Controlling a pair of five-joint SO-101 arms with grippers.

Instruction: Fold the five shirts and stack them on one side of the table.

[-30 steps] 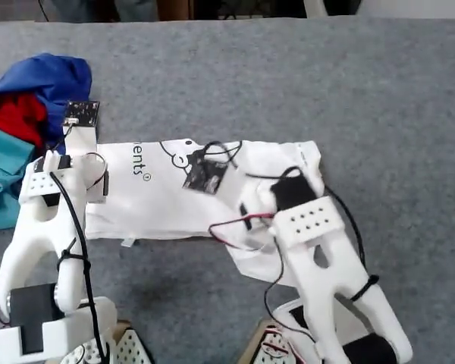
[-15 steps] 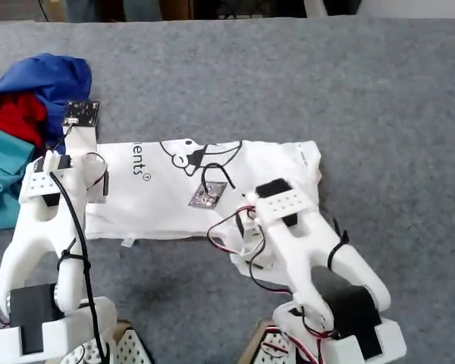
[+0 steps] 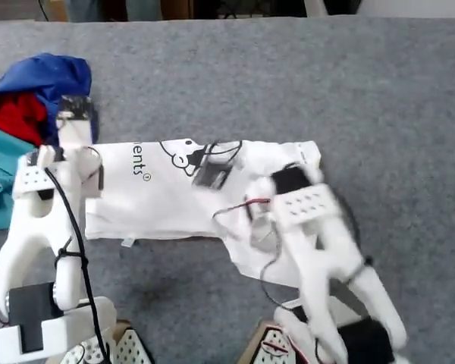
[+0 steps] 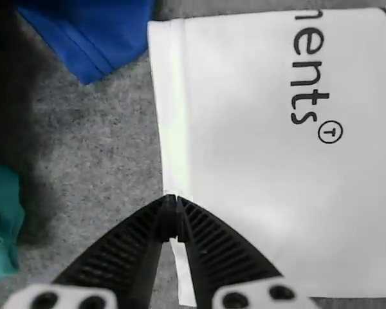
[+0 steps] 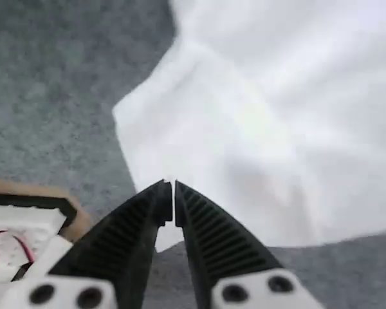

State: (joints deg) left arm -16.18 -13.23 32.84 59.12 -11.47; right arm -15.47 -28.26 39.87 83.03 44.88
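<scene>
White shirt (image 4: pixel 264 193) edge at left fingers (image 4: pixel 125 248)

- My gripper (image 5: pixel 168 188) hangs above the shirt (image 5: pixel 257 116), black jaws pressed together, tips meeting.
- The shirt is white and rumpled; one corner juts onto the grey table (image 5: pixel 58 77) just beside the tips.
- A tan board (image 5: pixel 26 190) with a black edge lies near the gripper, a white part against it.

Your shirt (image 3: pixel 167 193) is smooth matt cloth. The table (image 3: pixel 303 76) under it is rough grey felt, and the left gripper (image 4: pixel 172 205) is ribbed black plastic.
</scene>
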